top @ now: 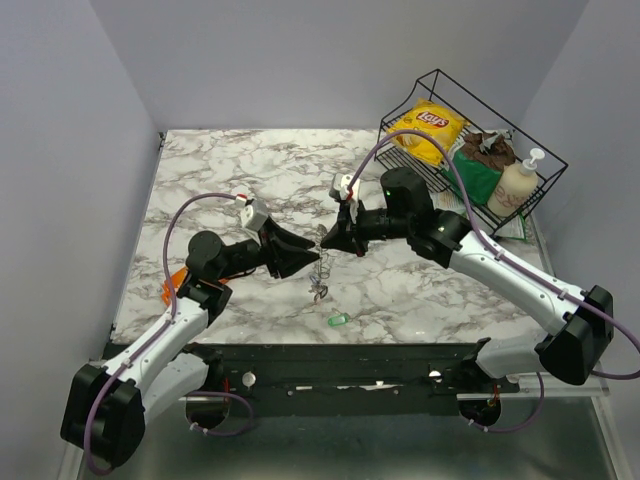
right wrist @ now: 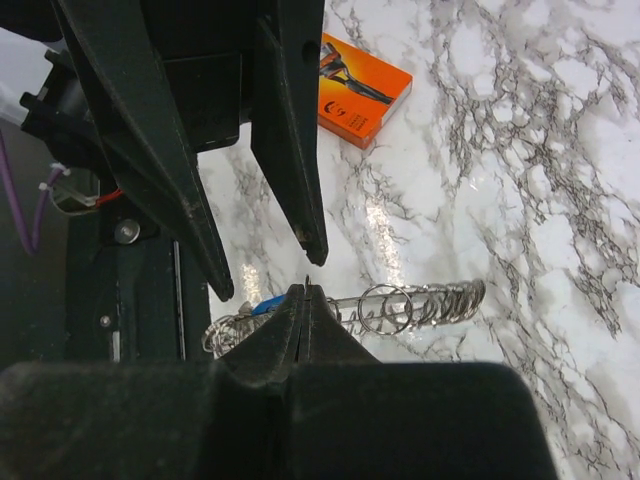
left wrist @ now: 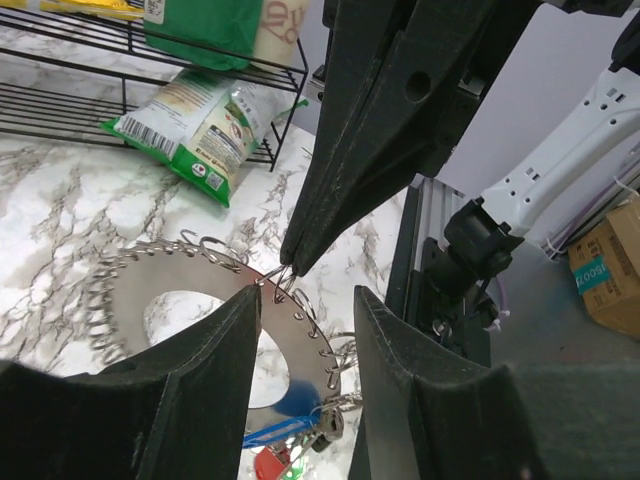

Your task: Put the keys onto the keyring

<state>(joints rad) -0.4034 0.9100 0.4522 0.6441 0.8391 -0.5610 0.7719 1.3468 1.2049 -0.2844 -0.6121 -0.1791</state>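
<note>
The right end effector [right wrist: 305,292] is squeezed completely shut, its tips nipping the rim of the keyring [left wrist: 180,270] and holding it up off the marble tabletop [top: 250,170], between the two arms near the middle. From above, the keyring hangs with its long axis running down from the tips towards the near edge. A blue key [left wrist: 292,400] and a red key [left wrist: 268,465] sit bunched at its lower end. The left end effector [left wrist: 307,305] faces it from the other side, its jaws moderately apart, one on each side of the ring's edge. A green key [top: 338,320] lies loose on the tabletop near the front edge, lengthwise roughly left to right. An orange box [right wrist: 365,90] lies off to the left.
</note>
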